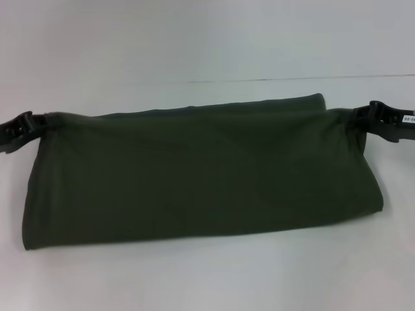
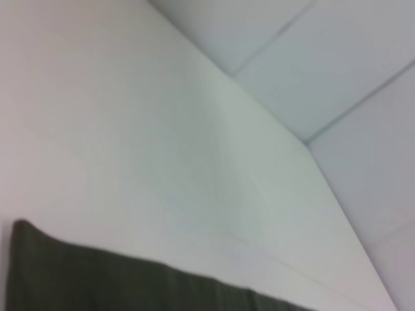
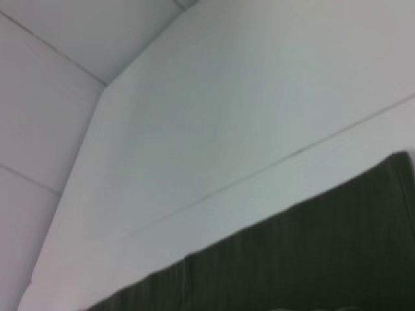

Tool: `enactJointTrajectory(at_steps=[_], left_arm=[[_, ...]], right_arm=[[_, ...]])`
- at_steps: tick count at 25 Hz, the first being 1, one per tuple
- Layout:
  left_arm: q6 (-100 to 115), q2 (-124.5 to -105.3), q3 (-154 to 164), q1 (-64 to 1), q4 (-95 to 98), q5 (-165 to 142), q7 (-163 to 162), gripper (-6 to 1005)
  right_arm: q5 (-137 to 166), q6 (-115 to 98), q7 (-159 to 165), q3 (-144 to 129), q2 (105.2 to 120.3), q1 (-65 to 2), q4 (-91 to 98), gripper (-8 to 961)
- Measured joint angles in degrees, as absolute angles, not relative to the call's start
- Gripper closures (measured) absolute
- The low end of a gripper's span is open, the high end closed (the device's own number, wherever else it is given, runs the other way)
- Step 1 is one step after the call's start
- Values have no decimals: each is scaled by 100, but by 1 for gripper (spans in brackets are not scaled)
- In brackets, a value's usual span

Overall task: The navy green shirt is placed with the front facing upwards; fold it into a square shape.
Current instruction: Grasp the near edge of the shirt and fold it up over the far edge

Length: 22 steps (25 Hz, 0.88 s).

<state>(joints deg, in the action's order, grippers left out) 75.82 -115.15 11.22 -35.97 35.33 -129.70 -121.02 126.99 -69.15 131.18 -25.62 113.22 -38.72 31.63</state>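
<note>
1. Head view: nearest the camera runs the front fold of the navy green shirt [image 1: 201, 188], a rounded, doubled edge lying on the white table [image 1: 207, 278]. From there the cloth rises toward the far side, where it is drawn out wide between the two arms, so the garment forms a long band across the middle of the table. No lettering shows on the side facing up; only plain dark olive cloth with soft creases. A second layer of the cloth peeks out behind the upper edge, toward the robot's right.
2. Head view, arms: the left gripper [image 1: 29, 126] sits at the upper corner on the robot's left, its black jaws closed on the bunched cloth there. The right gripper [image 1: 366, 116] sits at the opposite upper corner, its jaws likewise pinching the gathered cloth. Both corners are pulled into small puckers at the grip.
3. Left wrist view: a dark strip of the navy green shirt [image 2: 97, 282] fills one lower part of the picture, with the white table [image 2: 162, 129] beyond it and a pale panelled surface past the table's edge. That arm's own jaws do not show.
4. Right wrist view: the navy green shirt [image 3: 311, 253] covers one corner, its edge running slantwise over the white table [image 3: 227, 97]. Again no jaws appear.
</note>
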Motion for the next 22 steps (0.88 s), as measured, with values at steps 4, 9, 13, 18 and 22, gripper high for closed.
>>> enactJointTrajectory(at_steps=[4,9,13,18,22], left_arm=[[7051,-11720,1126,-3624,3532,-12687,-11814,955],[6647,-11853,1141,-3668,3406,-12200,-11440,954],[6407,-11870,1147,-3717,3169,-11862,-11164,953],[6000,-11968,1170,-3804,3084,-11729,-10906,952],[5781,-12032,1170,-3844,3057,-11678,-10764,951]], right_arm=[[12545,-6558,12946,-2575,11469,-3901,3158,909],[12413,-6219,12775,-2584,11628,-3947,3146,909],[12160,-6064,12558,-2584,11683,-3986,3099,909],[12015,-5838,12325,-2584,11770,-4092,3027,909],[11993,-5568,12143,-2584,11881,-4195,2946,909]])
